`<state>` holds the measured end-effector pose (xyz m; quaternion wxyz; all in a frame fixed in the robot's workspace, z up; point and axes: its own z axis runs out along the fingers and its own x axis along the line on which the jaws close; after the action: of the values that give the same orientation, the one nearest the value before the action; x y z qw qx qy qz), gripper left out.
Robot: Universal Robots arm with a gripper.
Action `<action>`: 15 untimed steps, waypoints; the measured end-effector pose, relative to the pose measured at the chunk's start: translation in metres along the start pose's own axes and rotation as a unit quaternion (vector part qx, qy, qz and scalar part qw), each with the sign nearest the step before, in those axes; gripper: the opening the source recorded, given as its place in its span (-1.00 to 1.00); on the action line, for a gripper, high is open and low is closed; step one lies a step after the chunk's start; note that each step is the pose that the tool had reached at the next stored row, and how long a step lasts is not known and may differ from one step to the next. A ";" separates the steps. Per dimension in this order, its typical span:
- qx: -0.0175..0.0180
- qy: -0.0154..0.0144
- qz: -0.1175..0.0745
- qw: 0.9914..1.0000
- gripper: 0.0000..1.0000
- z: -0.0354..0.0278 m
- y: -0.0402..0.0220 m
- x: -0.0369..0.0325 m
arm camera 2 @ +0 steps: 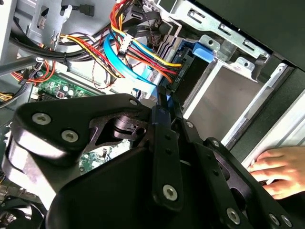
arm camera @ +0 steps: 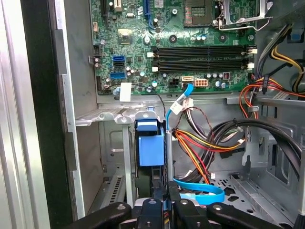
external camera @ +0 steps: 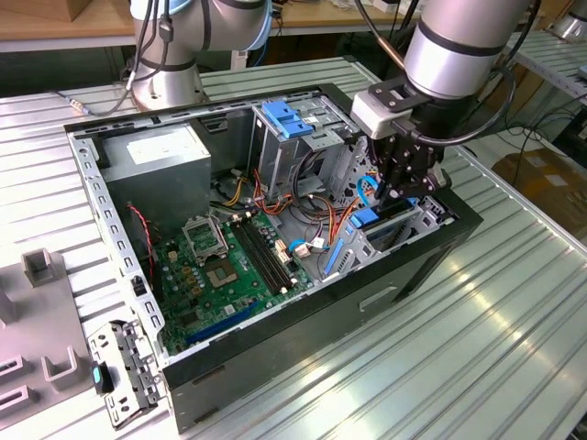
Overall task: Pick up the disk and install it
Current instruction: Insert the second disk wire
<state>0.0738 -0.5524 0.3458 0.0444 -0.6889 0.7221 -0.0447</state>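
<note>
The disk [external camera: 378, 218] stands on edge in the drive bay at the front corner of the open computer case [external camera: 275, 353], on the exterior view's right. Its blue carrier [arm camera: 150, 143] sits between the bay's metal walls. My gripper [external camera: 404, 191] hangs straight over the bay. In both wrist views the black fingers [arm camera: 153, 210] come together on the thin upper edge of the disk. The blue carrier tab [arm camera 2: 202, 51] lies just beyond the fingertips [arm camera 2: 162, 107]. The gripper [arm camera 2: 163, 102] is shut on that edge.
Orange, yellow and blue cables [arm camera: 200, 148] crowd the space beside the bay. The motherboard [external camera: 225, 266] lies on the case floor. A grey power supply [external camera: 160, 156] and a light-blue latch plate [external camera: 287, 119] sit at the back. A person's hand [arm camera 2: 276, 171] is beyond the case's outer edge.
</note>
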 end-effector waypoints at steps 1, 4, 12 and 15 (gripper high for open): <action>0.000 0.000 0.000 1.000 -0.68 0.0000 0.0000 0.0005; 0.000 -0.001 0.000 1.000 -0.68 0.0009 0.0001 0.0007; 0.000 -0.008 0.001 1.000 -0.68 0.0068 0.0008 0.0014; 0.000 -0.008 0.001 1.000 -0.68 0.0065 0.0007 0.0015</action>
<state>0.0738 -0.5538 0.3392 0.0503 -0.6885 0.7225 -0.0386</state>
